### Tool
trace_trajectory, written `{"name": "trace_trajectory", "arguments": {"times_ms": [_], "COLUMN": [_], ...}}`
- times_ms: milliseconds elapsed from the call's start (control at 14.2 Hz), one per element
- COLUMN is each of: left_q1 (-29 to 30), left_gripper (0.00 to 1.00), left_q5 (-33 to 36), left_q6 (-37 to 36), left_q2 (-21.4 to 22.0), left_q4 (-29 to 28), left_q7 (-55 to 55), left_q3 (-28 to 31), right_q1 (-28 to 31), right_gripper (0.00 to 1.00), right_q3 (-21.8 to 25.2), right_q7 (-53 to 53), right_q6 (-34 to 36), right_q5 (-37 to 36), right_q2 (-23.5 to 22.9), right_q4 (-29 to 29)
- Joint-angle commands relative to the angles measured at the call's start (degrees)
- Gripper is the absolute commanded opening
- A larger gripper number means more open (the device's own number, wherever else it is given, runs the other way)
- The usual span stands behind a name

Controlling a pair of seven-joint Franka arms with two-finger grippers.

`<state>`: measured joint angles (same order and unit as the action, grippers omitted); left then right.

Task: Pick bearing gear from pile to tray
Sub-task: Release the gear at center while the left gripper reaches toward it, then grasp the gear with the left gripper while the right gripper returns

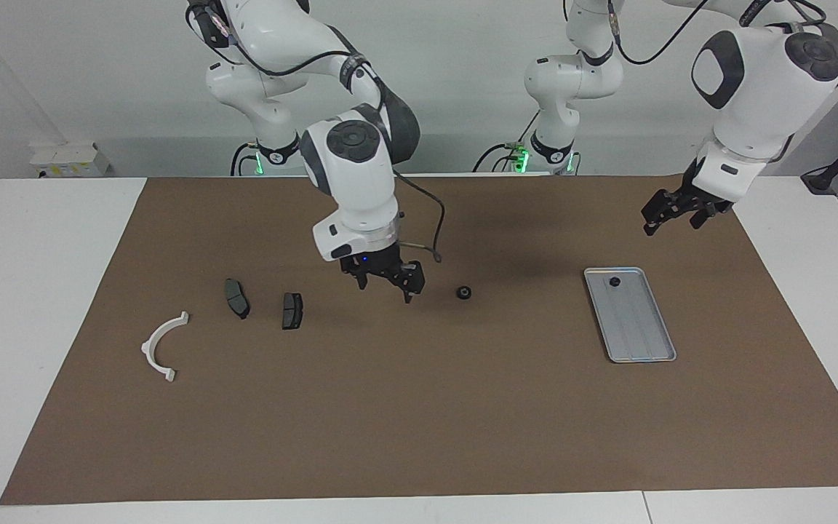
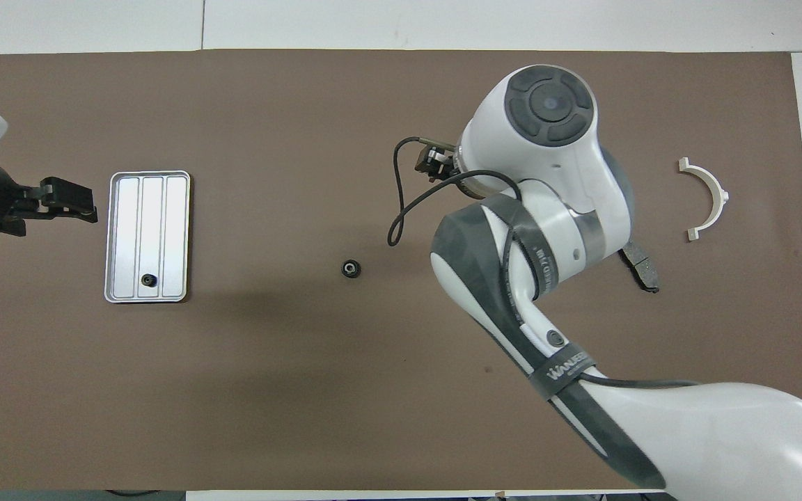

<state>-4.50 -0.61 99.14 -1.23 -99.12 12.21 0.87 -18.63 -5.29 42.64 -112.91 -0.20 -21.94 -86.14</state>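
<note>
Only one piece of writing could be read. A dark grey band [image 2: 560,367] wrapped around the right arm [image 2: 686,424], seen in the overhead view, carried white capital letters that looked like "WANJEED", with a smaller line of print under them that was too fine to make out. A second dark band [image 2: 530,247] higher up the same arm bore white lettering too, set at a slant and only partly legible. In the facing view nothing could be read on either arm, on the tray [image 1: 630,314], or on the brown mat [image 1: 419,407].
</note>
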Motion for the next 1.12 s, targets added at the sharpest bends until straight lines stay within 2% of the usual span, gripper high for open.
{"name": "trace_trajectory", "arguments": {"times_ms": [0, 141, 281, 492, 632, 703, 914, 1054], "left_q1": [-8.38, -14.64, -20.44, -27.83, -30.64, -31.53, -31.45, -31.54], "left_gripper": [1.00, 1.00, 1.00, 1.00, 1.00, 1.00, 1.00, 0.95], "left_q5": [-0.36, -0.36, -0.36, -0.18, -0.18, -0.18, -0.10, -0.10], "left_q6": [6.04, 13.15, 18.88, 26.08, 33.97, 37.85, 38.76, 39.03], "left_q2": [-1.67, -2.19, -5.61, -12.47, -13.27, -15.01, -16.00, -16.52], "left_q4": [-3.08, -7.65, -8.72, -9.51, -15.64, -17.15, -17.42, -17.43], "left_q7": [13.92, 25.79, 35.47, 45.50, 47.36, 48.86, 48.87, 48.87], "left_q3": [0.54, 0.54, 0.54, 0.63, 0.63, 0.71, 0.72, 0.63], "right_q1": [6.83, 11.41, 14.57, 19.32, 21.08, 21.44, 22.06, 22.15], "right_gripper": [1.00, 1.00, 1.00, 1.00, 1.00, 1.00, 1.00, 1.00], "right_q3": [-1.04, -1.04, -1.04, -1.04, -0.95, -0.95, -0.95, -0.95], "right_q7": [-17.43, -28.01, -33.74, -41.82, -45.79, -45.89, -45.89, -45.89], "right_q6": [2.60, 4.44, 5.51, 8.40, 11.21, 12.70, 14.74, 14.91], "right_q5": [0.20, 0.20, 0.20, 0.20, 0.20, 0.20, 0.11, 0.19], "right_q2": [2.16, 3.30, 4.62, 7.08, 9.53, 11.20, 20.49, 26.04], "right_q4": [-0.78, -0.87, -0.96, -1.66, -1.84, -2.27, -8.14, -12.45]}}
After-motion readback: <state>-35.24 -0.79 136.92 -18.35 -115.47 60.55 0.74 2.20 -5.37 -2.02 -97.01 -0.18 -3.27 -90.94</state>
